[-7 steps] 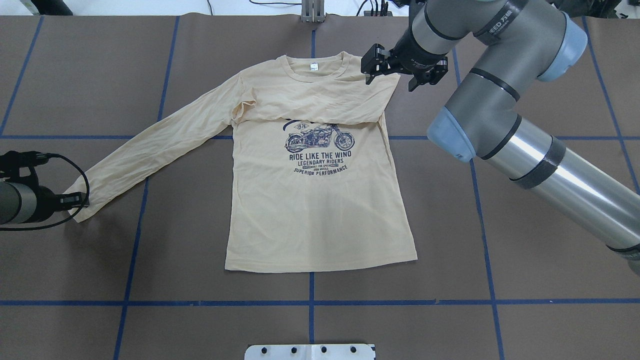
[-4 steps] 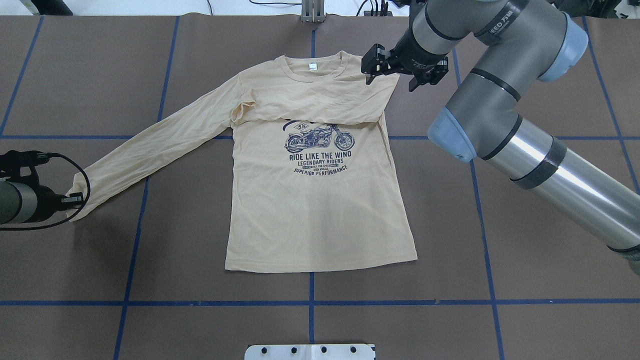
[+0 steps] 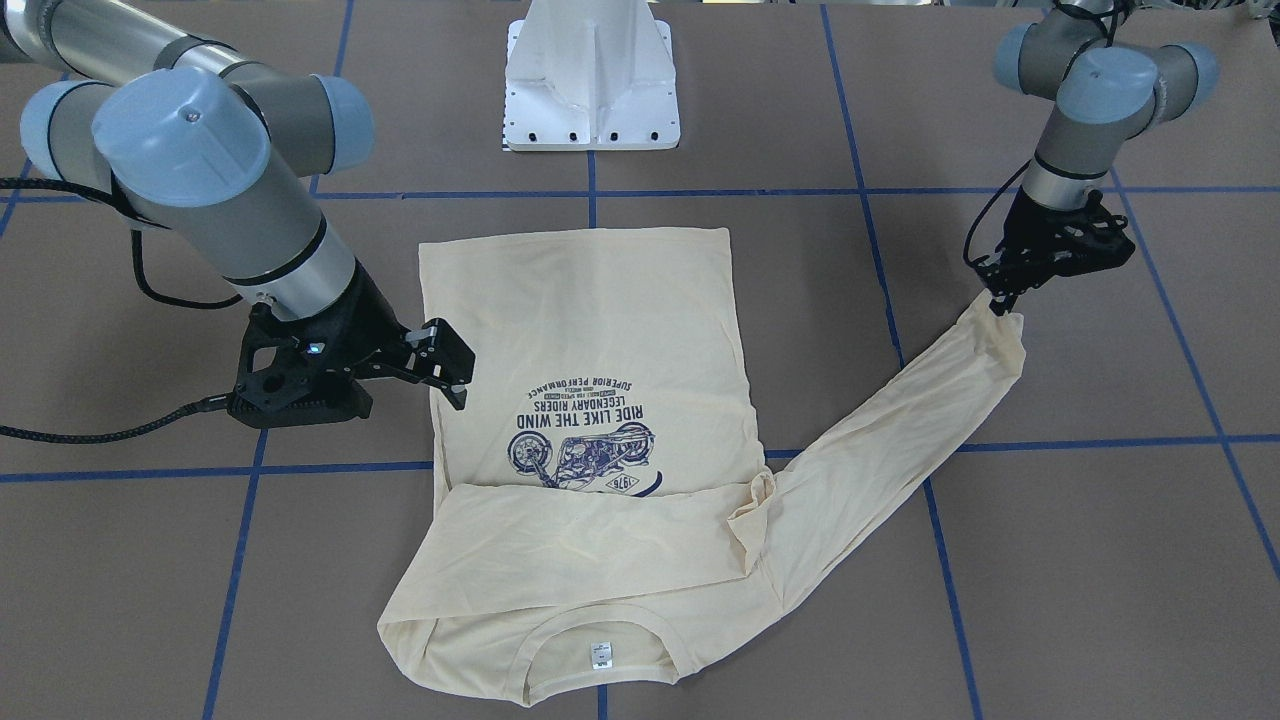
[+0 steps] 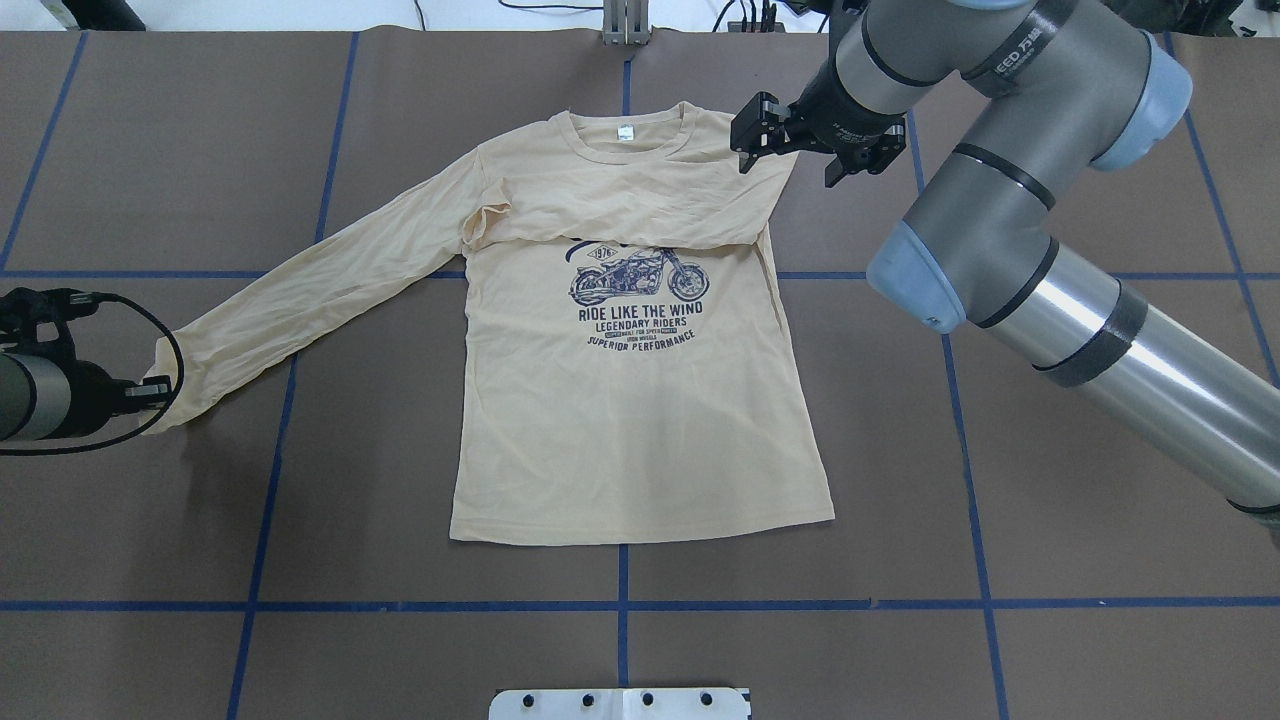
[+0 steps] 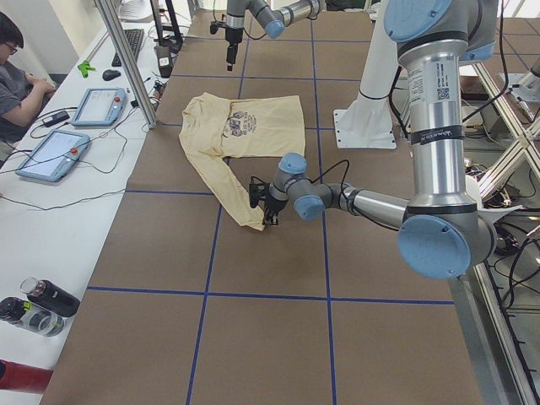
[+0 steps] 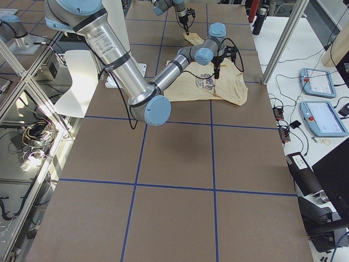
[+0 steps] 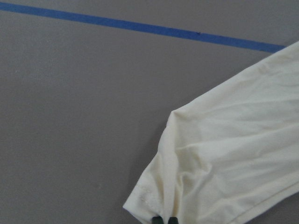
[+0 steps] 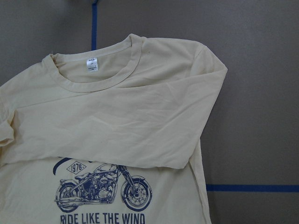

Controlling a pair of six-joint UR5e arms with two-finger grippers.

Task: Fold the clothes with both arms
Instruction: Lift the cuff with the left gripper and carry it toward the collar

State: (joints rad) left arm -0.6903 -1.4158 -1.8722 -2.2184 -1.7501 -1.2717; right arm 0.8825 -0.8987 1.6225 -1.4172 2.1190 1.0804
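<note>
The clothes, one cream-yellow long-sleeved shirt [image 4: 630, 420], lie print-up on the brown table. One sleeve is folded across the chest above the navy motorcycle print [image 4: 638, 275]. The other sleeve [image 4: 330, 280] stretches out to the overhead view's left. My left gripper [image 4: 150, 395] is shut on this sleeve's cuff [image 7: 154, 200] and holds it a little off the table [image 3: 1000, 320]. My right gripper [image 4: 800, 150] hangs open over the shirt's shoulder beside the collar, with nothing between its fingers. The right wrist view shows the collar and its white label [image 8: 91, 64], but no fingers.
The white pedestal base [image 3: 592, 80] stands at the robot's side of the table. Blue tape lines [image 4: 620, 605] cross the brown cover. In the exterior left view a person [image 5: 17, 67] sits at a side table with tablets and bottles.
My left gripper has drawn the cuff slightly up and towards the far side, raising the sleeve end. The right gripper has shifted a little to the right and stayed open.
</note>
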